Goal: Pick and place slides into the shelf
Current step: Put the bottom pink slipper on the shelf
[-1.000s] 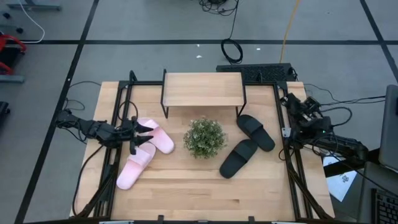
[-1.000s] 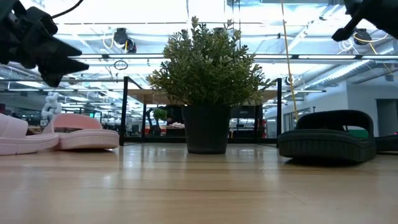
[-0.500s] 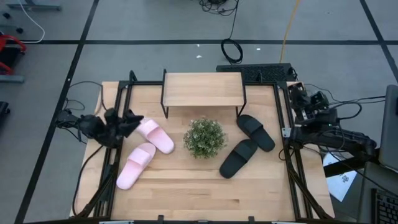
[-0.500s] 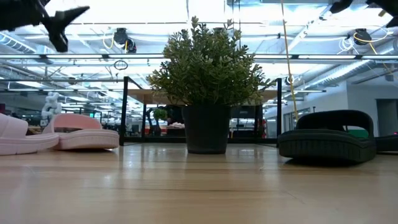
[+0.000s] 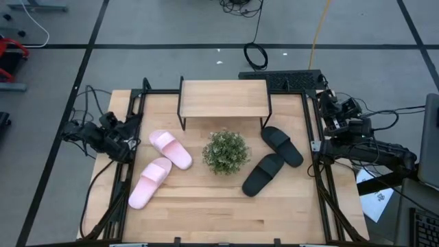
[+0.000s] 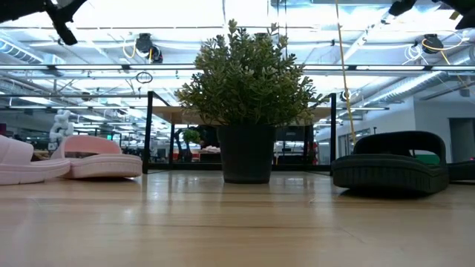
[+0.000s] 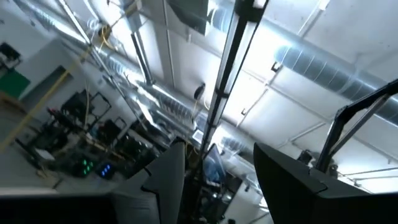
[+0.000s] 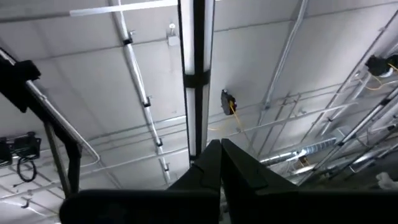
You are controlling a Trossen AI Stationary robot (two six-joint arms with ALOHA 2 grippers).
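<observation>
Left hand (image 5: pixel 125 132): seen at the left edge of the desk (image 5: pixel 206 213), just left of the pink slides, raised off the surface; in the left wrist view the two fingers (image 7: pixel 171 180) are spread apart with ceiling showing between them; nothing is held.
Right hand (image 5: pixel 333 110): parked at the far right edge of the desk, outside the frame rail; in the right wrist view the fingers (image 8: pixel 214 165) are closed together, tips touching; nothing is gripped.
Pink slides: far pink slide (image 5: pixel 171 148) and near pink slide (image 5: pixel 150 181) are laid on the desk at left, soles down, near each other.
Black slides: far black slide (image 5: pixel 282 145) and near black slide (image 5: pixel 263 173) are laid right of centre, ends nearly meeting.
Plant (image 5: pixel 225 151): potted, placed mid-desk between the two pairs, just in front of the shelf.
Shelf (image 5: pixel 223 99): set at the far middle of the desk; no slide is seen on the plank top.
</observation>
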